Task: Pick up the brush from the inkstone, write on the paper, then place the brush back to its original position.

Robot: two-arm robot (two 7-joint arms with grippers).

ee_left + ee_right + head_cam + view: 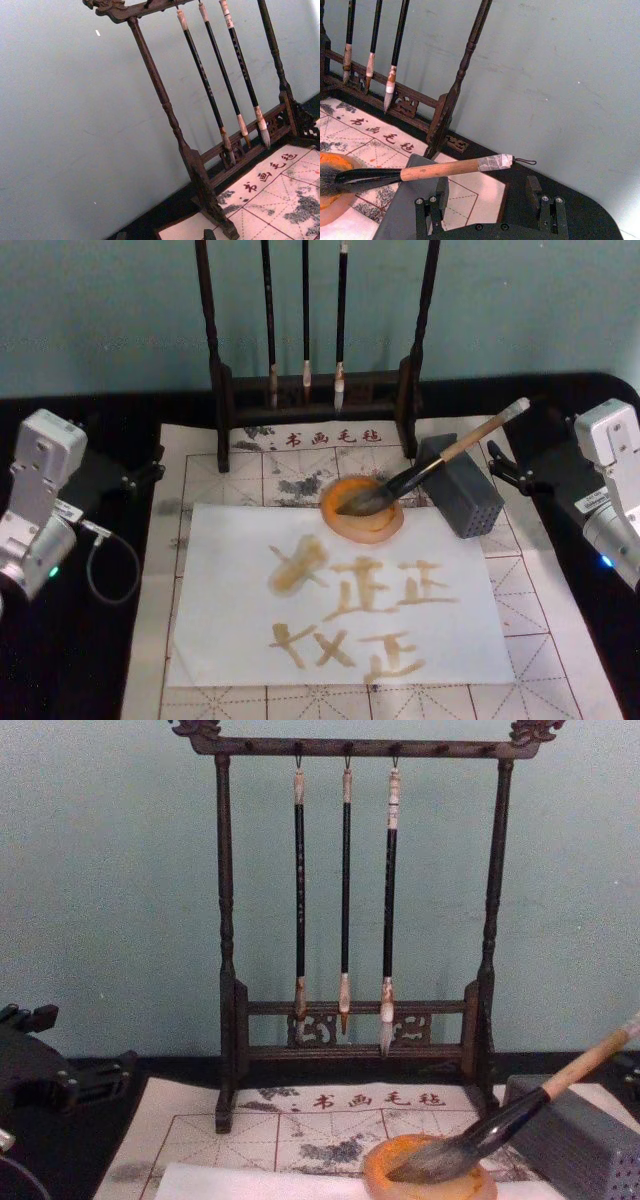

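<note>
Brush [430,472] lies slanted right of centre in the head view, bristles in the inkstone [332,510], handle propped on the grey block [470,505] just beside it. Paper [230,540], lower centre, bears amber strokes. Right pincer [487,180] sits at the right edge, spread wide and gripping nothing, apart from the brush. Left pincer [145,477] is parked at the left edge; it is spread too.
</note>
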